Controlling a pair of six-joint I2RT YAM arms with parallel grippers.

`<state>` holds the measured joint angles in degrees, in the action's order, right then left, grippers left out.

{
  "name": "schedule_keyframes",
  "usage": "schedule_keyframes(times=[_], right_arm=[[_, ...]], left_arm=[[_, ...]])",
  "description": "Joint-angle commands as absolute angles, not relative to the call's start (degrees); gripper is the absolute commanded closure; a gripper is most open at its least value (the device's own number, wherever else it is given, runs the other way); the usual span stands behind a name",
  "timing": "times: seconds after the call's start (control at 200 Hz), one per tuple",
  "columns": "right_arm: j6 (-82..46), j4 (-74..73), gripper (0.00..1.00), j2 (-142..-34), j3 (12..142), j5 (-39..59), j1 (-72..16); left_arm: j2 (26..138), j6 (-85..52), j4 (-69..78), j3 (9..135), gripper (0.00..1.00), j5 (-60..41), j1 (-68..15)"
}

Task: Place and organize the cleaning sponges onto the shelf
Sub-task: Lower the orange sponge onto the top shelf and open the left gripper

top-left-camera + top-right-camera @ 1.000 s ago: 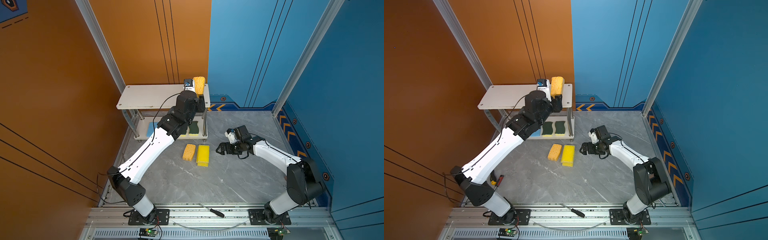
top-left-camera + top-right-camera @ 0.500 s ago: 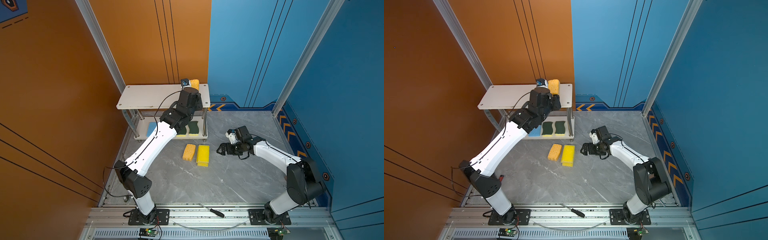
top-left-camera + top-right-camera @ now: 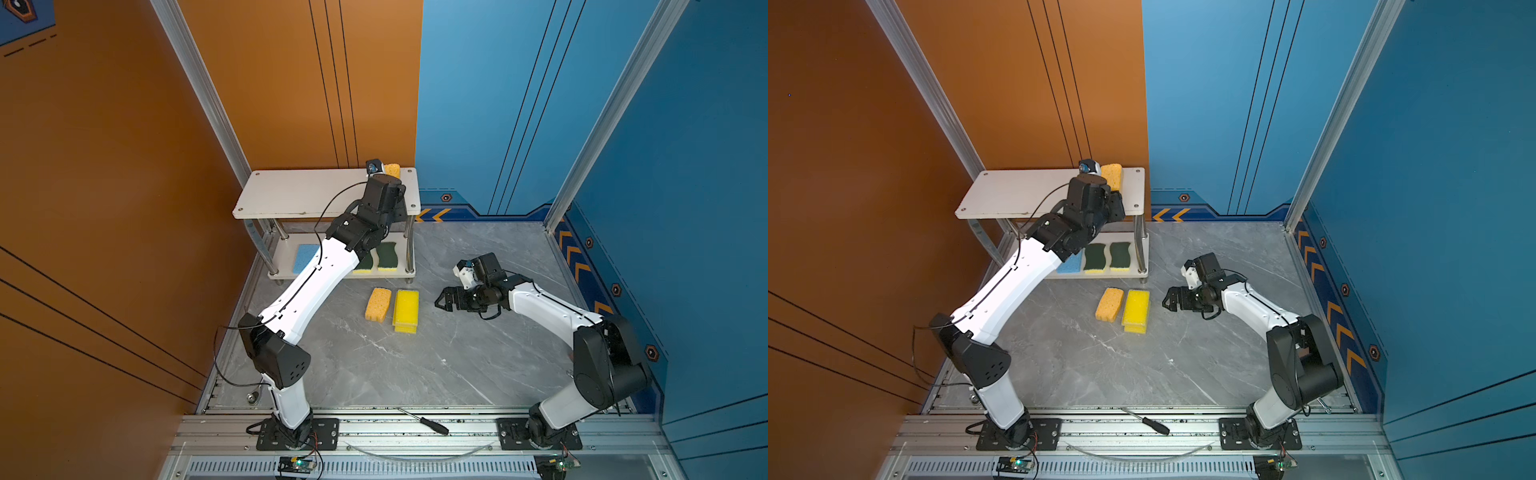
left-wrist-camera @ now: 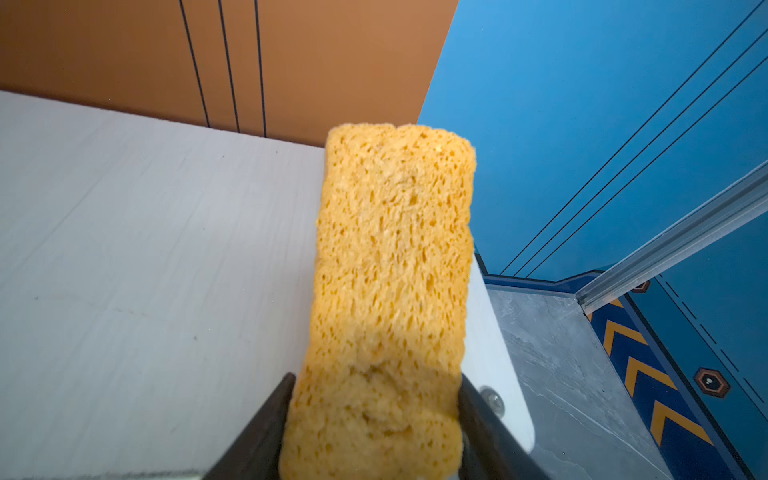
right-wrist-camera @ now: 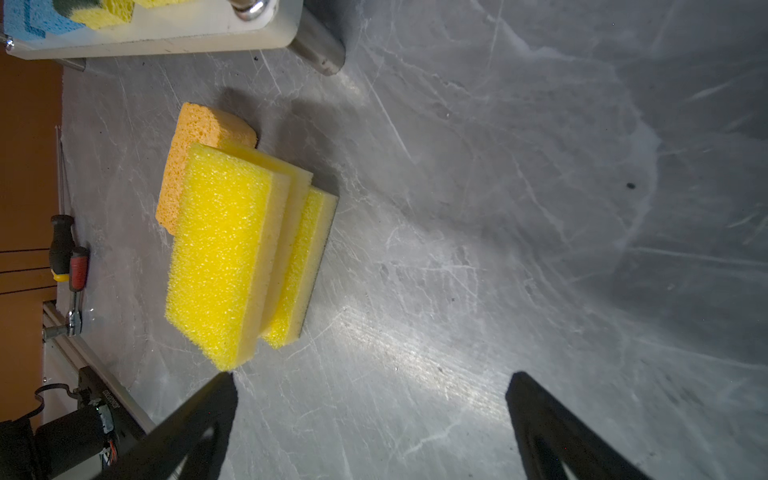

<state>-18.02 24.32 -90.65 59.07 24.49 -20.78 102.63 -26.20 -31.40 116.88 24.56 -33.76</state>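
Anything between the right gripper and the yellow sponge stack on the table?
Nothing visible. Only bare grey tabletop separates the open right gripper from the yellow sponge stack. The loose orange sponge lies on the stack's far side, out of the path.

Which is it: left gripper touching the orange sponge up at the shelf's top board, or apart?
Touching. The left wrist view shows the left gripper shut on the orange sponge, with both fingers pressed against its sides.

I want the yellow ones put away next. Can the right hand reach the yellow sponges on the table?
Probably yes. The right hand is open and empty, facing the yellow sponges, with only bare table between them.
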Motion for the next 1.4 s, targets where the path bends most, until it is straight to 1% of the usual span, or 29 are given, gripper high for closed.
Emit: schedule_keyframes(times=[0.0, 0.12, 0.34, 0.476, 0.766, 1.277, 1.397], right_arm=[[-17.7, 23.3, 0.00, -90.2, 58.1, 25.6, -20.3], [-17.9, 23.1, 0.00, -90.2, 58.0, 25.8, -20.2], [-18.3, 23.1, 0.00, -89.9, 57.9, 25.8, -20.2], [-18.4, 23.1, 0.00, -89.9, 58.0, 25.8, -20.2], [-18.7, 22.8, 0.00, -90.1, 57.6, 25.9, -20.2], [-18.7, 22.7, 0.00, -89.8, 56.9, 25.9, -20.0], [-18.7, 22.7, 0.00, -89.6, 56.8, 25.9, -19.9]], left_arm=[[104.4, -24.3, -33.6, 120.9, 0.43, 22.2, -33.0], [105.7, -24.0, -34.5, 122.6, 0.43, 22.2, -32.9], [106.1, -23.5, -34.7, 122.1, 0.42, 23.3, -32.8], [106.3, -23.4, -35.2, 122.2, 0.39, 23.0, -32.5], [107.2, -23.7, -35.2, 122.1, 0.36, 23.2, -32.3], [109.6, -25.4, -35.1, 123.3, 0.39, 22.5, -32.1], [109.4, -25.4, -35.2, 123.2, 0.33, 22.7, -32.2]])
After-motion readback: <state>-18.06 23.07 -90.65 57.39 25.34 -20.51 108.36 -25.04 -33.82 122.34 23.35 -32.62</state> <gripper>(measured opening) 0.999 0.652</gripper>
